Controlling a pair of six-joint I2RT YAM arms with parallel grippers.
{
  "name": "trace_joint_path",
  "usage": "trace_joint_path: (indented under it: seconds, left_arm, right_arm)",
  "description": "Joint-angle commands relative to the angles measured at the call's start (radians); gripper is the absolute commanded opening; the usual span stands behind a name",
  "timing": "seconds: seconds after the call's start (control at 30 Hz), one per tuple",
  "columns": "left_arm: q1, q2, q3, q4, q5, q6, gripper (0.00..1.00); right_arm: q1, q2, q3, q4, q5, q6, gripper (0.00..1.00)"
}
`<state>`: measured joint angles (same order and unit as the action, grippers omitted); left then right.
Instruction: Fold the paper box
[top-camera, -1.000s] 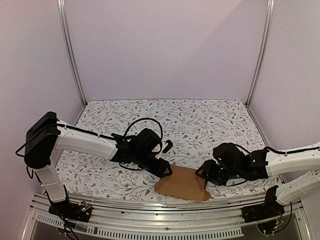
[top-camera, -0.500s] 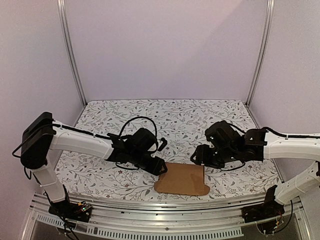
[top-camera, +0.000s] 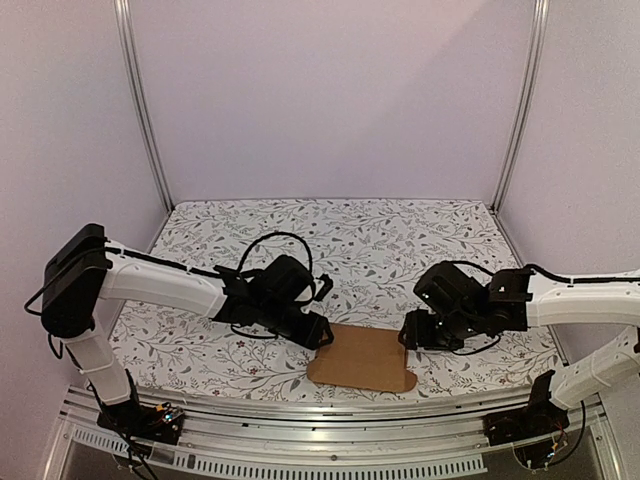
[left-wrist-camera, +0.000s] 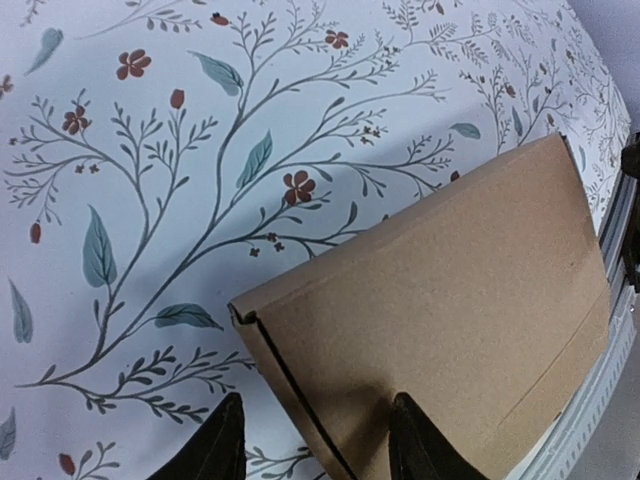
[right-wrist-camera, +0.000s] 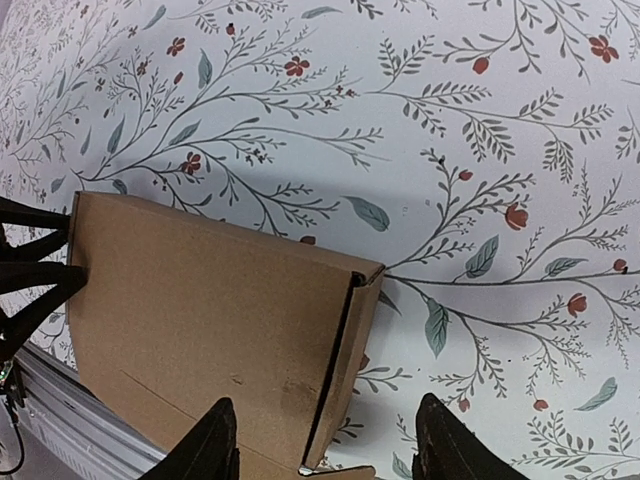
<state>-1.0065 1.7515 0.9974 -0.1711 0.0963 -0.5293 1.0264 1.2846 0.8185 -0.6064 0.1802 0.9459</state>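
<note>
The paper box (top-camera: 362, 357) is a brown cardboard carton lying low on the floral cloth near the table's front edge, its top panel down and side flaps folded. My left gripper (top-camera: 322, 335) is open at its left edge; in the left wrist view (left-wrist-camera: 312, 445) the fingers straddle the box's (left-wrist-camera: 440, 300) left side wall. My right gripper (top-camera: 410, 335) is open at its right edge; in the right wrist view (right-wrist-camera: 325, 445) the fingers straddle the box's (right-wrist-camera: 200, 310) right side wall. Neither grips it.
The floral tablecloth (top-camera: 340, 250) covers the table. A metal rail (top-camera: 340, 415) runs along the front edge just below the box. Upright frame posts (top-camera: 140, 100) stand at the back corners, with plain walls around.
My right gripper rose and moved back, then came down again to the box's right edge. The box looks about as folded as before. My left gripper shifted slightly left.
</note>
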Motion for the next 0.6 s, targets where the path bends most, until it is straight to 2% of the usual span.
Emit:
trace_joint_path:
  seconds: [0.0, 0.23, 0.57]
  left_arm:
    - [0.022, 0.01, 0.002, -0.021, -0.017, -0.014, 0.48]
    - [0.048, 0.012, -0.017, 0.018, 0.033, -0.056, 0.47]
    - [0.143, -0.005, -0.067, 0.08, 0.115, -0.099, 0.47]
  right_arm:
    - [-0.004, 0.041, -0.054, 0.107, -0.075, 0.033, 0.58]
    - [-0.007, 0.12, -0.076, 0.239, -0.117, 0.065, 0.54]
    - [-0.083, 0.248, -0.015, 0.352, -0.141, 0.045, 0.39]
